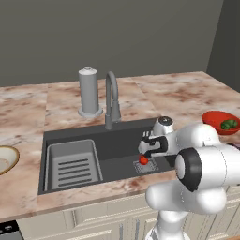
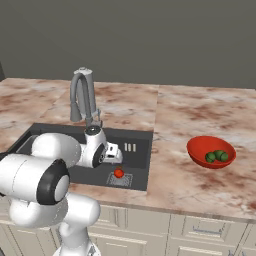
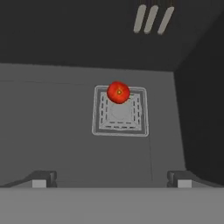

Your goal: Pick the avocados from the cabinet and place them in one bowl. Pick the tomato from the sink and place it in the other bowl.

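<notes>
Down in the sink (image 1: 117,140), the gripper (image 3: 111,178) hangs with its jaws spread wide and holding nothing, the basin's right wall close beside it and bare floor open toward the rack (image 1: 74,165) at the left end. Ahead of the fingertips (image 3: 43,178), well apart from them, the tomato (image 3: 118,92) sits on the far edge of the square drain (image 3: 120,111) (roughly midway between the two tips). On the counter (image 2: 200,110) right of the sink, the red bowl (image 2: 211,151) holds two avocados (image 2: 217,156).
</notes>
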Tool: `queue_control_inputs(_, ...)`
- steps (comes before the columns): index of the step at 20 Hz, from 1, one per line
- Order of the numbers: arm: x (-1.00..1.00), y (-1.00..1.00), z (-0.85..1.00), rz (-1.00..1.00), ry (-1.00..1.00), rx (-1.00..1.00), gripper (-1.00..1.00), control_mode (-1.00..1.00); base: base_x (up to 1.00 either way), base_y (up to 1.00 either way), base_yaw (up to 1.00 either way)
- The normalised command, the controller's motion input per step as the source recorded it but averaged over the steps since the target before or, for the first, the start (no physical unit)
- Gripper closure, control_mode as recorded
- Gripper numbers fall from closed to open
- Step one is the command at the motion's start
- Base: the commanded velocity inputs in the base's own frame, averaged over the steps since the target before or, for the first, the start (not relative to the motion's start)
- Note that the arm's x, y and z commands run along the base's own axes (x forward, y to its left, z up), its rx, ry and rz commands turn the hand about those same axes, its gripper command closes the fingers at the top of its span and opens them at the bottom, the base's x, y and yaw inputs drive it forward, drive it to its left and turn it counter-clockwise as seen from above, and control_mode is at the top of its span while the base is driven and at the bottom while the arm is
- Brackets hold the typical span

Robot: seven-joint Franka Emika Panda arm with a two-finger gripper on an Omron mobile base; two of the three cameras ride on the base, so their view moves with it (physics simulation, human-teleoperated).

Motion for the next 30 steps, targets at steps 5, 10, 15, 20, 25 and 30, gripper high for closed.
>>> queue_control_inputs(5,0.68,0.00,0.00,0.00,0.00,0.00,-1.00,-1.00,0.00,0.00,0.00)
queue_control_inputs(10,0.54,0.00,-0.31,0.00,0.00,0.00,-1.00,-1.00,0.00,0.00,0.00)
queue_control_inputs(15,0.39,0.00,-0.57,0.00,0.00,0.00,-1.00,-1.00,0.00,0.00,0.00)
queue_control_inputs(20,0.10,-0.10,-0.54,0.00,0.00,0.00,-1.00,-1.00,0.00,0.00,0.00)
queue_control_inputs(25,-0.01,-0.18,-0.42,0.00,0.00,0.00,-1.00,-1.00,0.00,0.00,0.00)
queue_control_inputs(30,0.00,-0.05,-0.24,0.01,-0.01,0.00,-1.00,-1.00,0.00,0.00,0.00)
